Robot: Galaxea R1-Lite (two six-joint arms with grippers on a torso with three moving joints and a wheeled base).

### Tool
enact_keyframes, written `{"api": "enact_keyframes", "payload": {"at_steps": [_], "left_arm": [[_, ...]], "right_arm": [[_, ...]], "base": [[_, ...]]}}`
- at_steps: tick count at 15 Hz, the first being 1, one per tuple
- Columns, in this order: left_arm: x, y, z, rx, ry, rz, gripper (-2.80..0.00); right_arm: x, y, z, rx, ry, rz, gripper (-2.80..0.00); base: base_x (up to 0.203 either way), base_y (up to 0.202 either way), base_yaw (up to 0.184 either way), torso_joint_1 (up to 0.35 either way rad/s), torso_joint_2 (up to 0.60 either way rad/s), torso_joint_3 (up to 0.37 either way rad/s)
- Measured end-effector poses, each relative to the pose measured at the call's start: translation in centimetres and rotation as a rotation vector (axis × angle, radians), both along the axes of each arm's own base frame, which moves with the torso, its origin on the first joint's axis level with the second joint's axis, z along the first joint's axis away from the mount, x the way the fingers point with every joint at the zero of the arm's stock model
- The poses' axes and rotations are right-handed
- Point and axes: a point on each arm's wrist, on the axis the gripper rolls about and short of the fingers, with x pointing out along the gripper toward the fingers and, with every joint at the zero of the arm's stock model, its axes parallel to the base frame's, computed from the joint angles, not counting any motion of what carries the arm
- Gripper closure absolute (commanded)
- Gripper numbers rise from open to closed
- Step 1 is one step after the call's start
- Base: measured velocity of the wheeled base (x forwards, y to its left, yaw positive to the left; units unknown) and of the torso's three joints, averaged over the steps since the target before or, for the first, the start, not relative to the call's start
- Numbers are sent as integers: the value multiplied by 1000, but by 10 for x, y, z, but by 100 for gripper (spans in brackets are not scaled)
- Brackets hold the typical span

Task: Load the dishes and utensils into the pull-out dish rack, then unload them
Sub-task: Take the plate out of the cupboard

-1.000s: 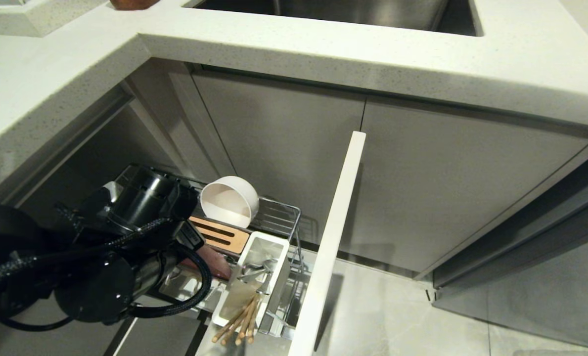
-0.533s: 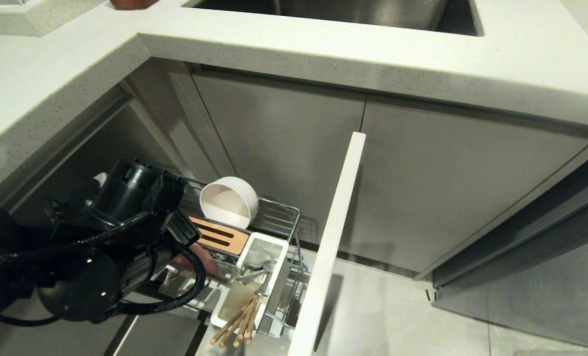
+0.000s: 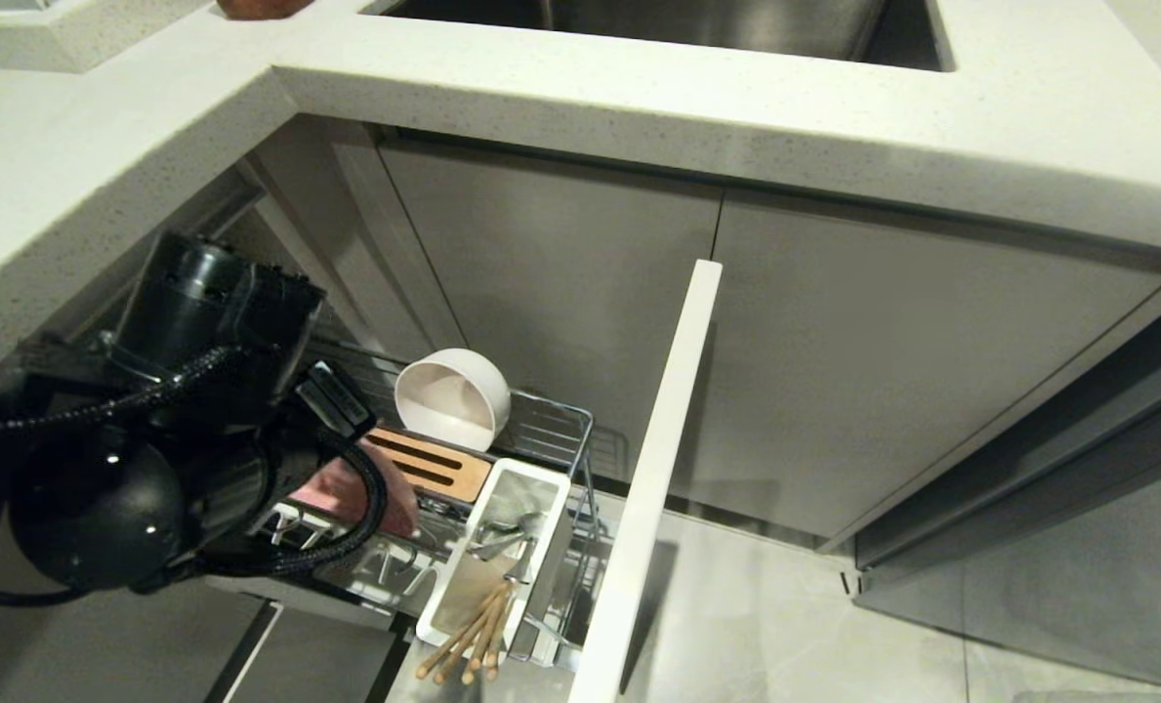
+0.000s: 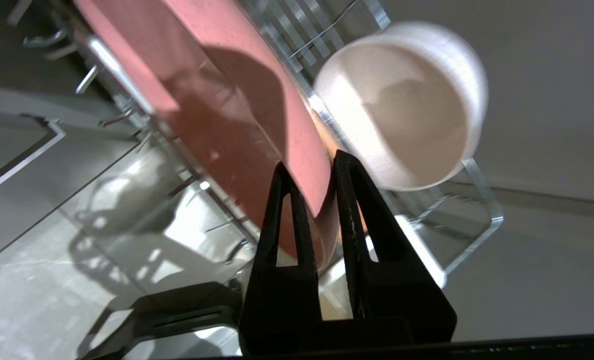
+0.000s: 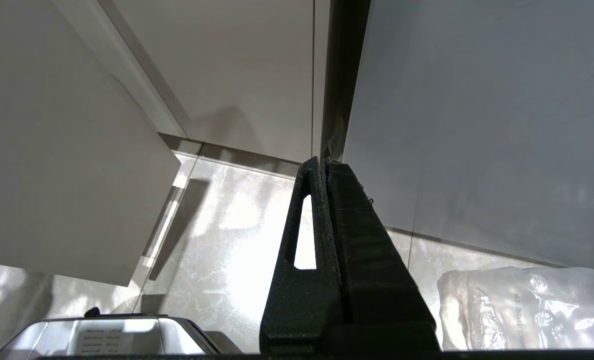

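Left gripper (image 4: 310, 170): black fingers clamped on the rim of the wide, flat, oval pink plate (image 4: 237, 115), which stands on edge in the chrome wire pull-out dish rack (image 3: 560, 430). Round cream-white bowl (image 3: 453, 398): on its side at the rack's back, just beside the plate. White rectangular utensil caddy (image 3: 541, 488): holds the shiny metal spoon (image 3: 502, 537) and thin light-wood chopsticks (image 3: 468, 640). Right gripper (image 5: 322, 170): fingers pressed together, empty, low beside the cabinets.

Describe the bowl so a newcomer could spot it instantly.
Look under the pale countertop to the pull-out dish rack. At its far end, behind the wooden strip, the bowl lies tipped on its side. It alone is round and cream-white; the pink plate beside it is flat.
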Motion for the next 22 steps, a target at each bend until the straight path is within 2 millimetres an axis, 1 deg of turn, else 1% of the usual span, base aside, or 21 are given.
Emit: {"api": "enact_keyframes", "payload": {"at_steps": [3,6,14,17,20,22], "left_arm": [[-9,-3,20,-20,-28,-34,0],[-19,-6,33,-35,-45,-74,0],[-48,-21,57,-61,-75,-233,0],[-59,-24,70,-30,-109,-317,0],[-63,-28,79,51,-142,-384,0],[-62,-32,95,112,-215,-421,0]], "right_arm": [[0,0,0,0,0,0,0],[0,0,0,0,0,0,0],[0,0,0,0,0,0,0],[0,0,0,0,0,0,0],[0,0,0,0,0,0,0],[0,0,0,0,0,0,0]], "base": [[0,0,0,0,0,0],[0,0,0,0,0,0],[0,0,0,0,0,0],[0,0,0,0,0,0],[0,0,0,0,0,0],[0,0,0,0,0,0]]}}
